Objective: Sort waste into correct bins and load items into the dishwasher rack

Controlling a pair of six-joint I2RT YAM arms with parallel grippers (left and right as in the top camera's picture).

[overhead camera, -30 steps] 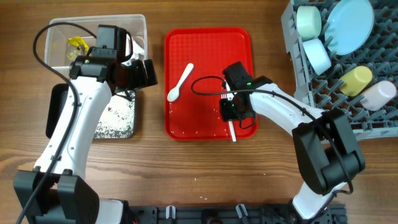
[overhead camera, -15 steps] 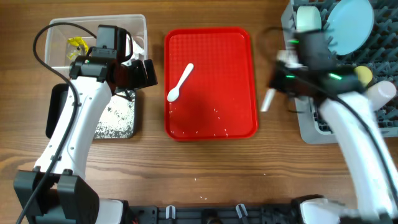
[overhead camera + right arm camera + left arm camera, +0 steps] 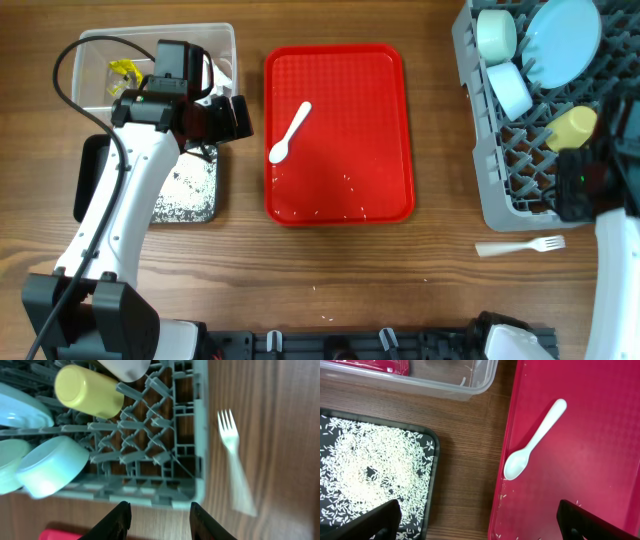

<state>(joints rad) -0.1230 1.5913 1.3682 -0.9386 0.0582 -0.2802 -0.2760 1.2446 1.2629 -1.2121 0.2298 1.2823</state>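
The left jaws stand wide, their dark fingertips (image 3: 375,522) at the two lower corners of the left wrist view with nothing between them. Ahead of them, towards the right-hand finger, a smooth white plastic spoon (image 3: 532,442) lies bowl-end nearest on the dimpled red tray (image 3: 600,460), close to its raised edge, with a few loose grains beside it. Ahead of the left-hand finger is the shallow black tray (image 3: 432,440), round-cornered and strewn with white rice grains (image 3: 370,470). Beyond both sits the clear tub (image 3: 445,387), thin-walled and glossy, with a red wrapper (image 3: 370,364) inside. From overhead a crinkled yellow wrapper (image 3: 125,72) also shows in it.

The right jaws are partly apart and hold nothing; their black fingertips (image 3: 115,522) frame the corner of the grey dishwasher rack (image 3: 200,435), a plastic grid of upright pegs. Just beyond the right-hand finger, outside the rack wall, the white fork (image 3: 235,470) is in mid-air above the wood-grain counter (image 3: 400,290), tines pointing away from the jaws, its handle blurred. Inside the rack, ahead and towards the left-hand finger, rest a round light-blue bowl (image 3: 52,465) and, farther on, the matt yellow cup (image 3: 90,392) lying on its side. A pale cup (image 3: 125,367) is at the far edge. Overhead, a second bowl (image 3: 496,33) and the light-blue plate (image 3: 565,38) stand in the rack's far rows.
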